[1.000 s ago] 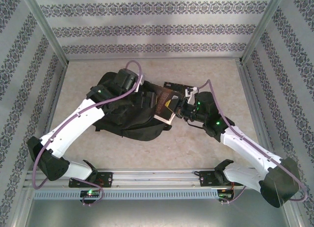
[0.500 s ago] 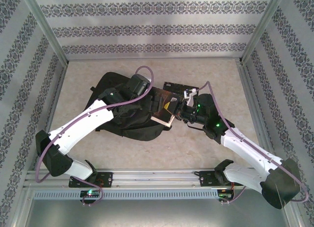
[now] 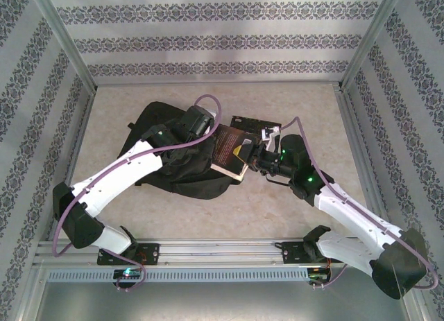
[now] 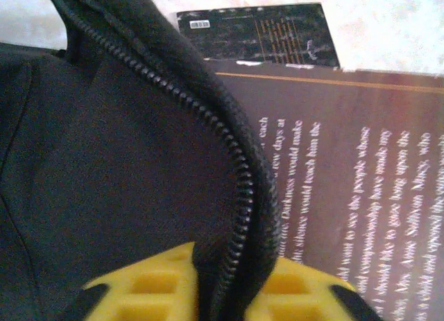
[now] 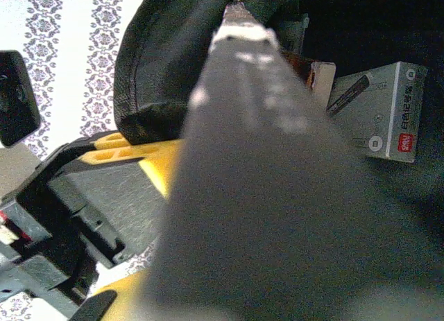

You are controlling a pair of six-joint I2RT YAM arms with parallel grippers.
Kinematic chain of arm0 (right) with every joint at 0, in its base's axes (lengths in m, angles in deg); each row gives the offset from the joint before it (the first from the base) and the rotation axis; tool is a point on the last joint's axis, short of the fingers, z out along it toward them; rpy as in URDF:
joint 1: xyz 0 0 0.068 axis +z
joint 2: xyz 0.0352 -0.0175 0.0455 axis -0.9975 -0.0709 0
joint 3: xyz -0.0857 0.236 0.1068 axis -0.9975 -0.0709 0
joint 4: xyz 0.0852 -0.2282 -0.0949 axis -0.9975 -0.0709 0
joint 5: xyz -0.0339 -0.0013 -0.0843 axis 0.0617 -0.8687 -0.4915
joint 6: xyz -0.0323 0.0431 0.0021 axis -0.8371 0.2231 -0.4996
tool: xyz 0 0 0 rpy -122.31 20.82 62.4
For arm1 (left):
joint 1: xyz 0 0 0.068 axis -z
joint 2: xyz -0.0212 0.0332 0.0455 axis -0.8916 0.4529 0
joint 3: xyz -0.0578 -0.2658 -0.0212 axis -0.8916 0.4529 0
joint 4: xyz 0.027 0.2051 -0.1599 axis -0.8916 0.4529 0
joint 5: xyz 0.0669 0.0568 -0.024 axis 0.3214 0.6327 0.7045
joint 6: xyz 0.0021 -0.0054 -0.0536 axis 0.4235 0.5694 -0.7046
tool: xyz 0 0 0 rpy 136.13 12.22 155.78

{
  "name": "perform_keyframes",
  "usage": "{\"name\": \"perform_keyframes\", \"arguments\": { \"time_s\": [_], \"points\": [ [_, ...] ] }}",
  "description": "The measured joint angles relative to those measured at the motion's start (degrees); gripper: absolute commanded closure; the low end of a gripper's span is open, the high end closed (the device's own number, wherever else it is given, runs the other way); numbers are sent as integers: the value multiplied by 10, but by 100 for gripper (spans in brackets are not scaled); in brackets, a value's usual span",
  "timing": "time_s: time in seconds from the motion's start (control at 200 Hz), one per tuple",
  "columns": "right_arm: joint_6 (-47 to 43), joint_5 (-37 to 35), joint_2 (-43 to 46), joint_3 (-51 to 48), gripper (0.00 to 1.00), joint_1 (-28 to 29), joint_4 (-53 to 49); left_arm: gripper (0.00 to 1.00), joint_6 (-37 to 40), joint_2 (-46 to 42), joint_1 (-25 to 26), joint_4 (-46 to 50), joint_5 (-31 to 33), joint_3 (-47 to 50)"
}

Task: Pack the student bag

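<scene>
The student bag (image 3: 166,158) lies black and crumpled at the middle left of the table. My left gripper (image 4: 232,269) is shut on the bag's zip edge (image 4: 239,161), which runs up between its yellow fingers (image 4: 159,279). From above, the left gripper (image 3: 209,138) sits at the bag's mouth. My right gripper (image 3: 255,156) is shut on a brown book (image 3: 232,149) with white print (image 4: 361,196), holding it tilted at the opening. In the right wrist view the book (image 5: 277,196) is edge-on, pointing into the bag (image 5: 159,64).
A second, dark book (image 3: 250,122) lies flat on the table just behind the brown one, also seen at the top of the left wrist view (image 4: 260,33). A grey box with a red label (image 5: 388,109) rests inside the bag. Patterned walls enclose the table.
My left arm dipped slightly at the bag's mouth and its gripper closed on the zip edge. The right gripper kept holding the brown book at the opening.
</scene>
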Motion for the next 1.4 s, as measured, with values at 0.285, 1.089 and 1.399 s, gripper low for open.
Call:
{"name": "perform_keyframes", "arguments": {
  "time_s": [0.285, 1.089, 1.399],
  "points": [
    [-63, -38, 24, -2, 100, 1, -81, 100, 42, -39, -4, 42, 35, -17],
    [22, 15, -37, -10, 100, 5, 9, 100, 72, -86, -19, 104, 73, -54],
    [77, 35, -66, -4, 100, 21, 55, 100, 73, -86, -30, 104, 70, -54]
  ]
}}
